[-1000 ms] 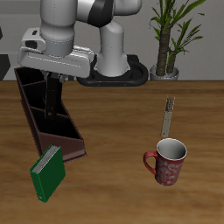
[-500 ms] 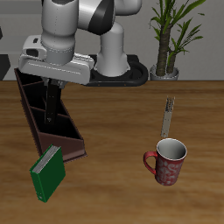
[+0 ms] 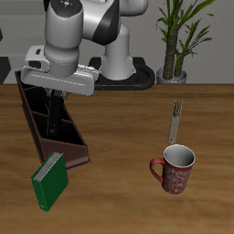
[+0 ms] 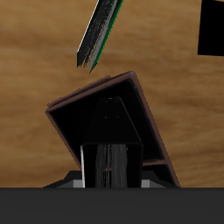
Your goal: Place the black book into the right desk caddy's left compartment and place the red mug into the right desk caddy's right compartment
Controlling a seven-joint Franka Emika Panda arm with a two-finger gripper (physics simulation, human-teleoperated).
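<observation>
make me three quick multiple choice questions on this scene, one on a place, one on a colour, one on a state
1. Where is the mug?
A. on the table, apart from the caddy
B. inside the caddy
C. on a shelf

2. What colour is the book outside the caddy's near end?
A. yellow
B. blue
C. green

3. How does the mug stand?
A. on its side
B. upright
C. upside down

Answers:
1 A, bare wood shows between mug and caddy.
2 C, its cover is plainly green.
3 B, its open mouth faces up and shows the grey inside.
</observation>
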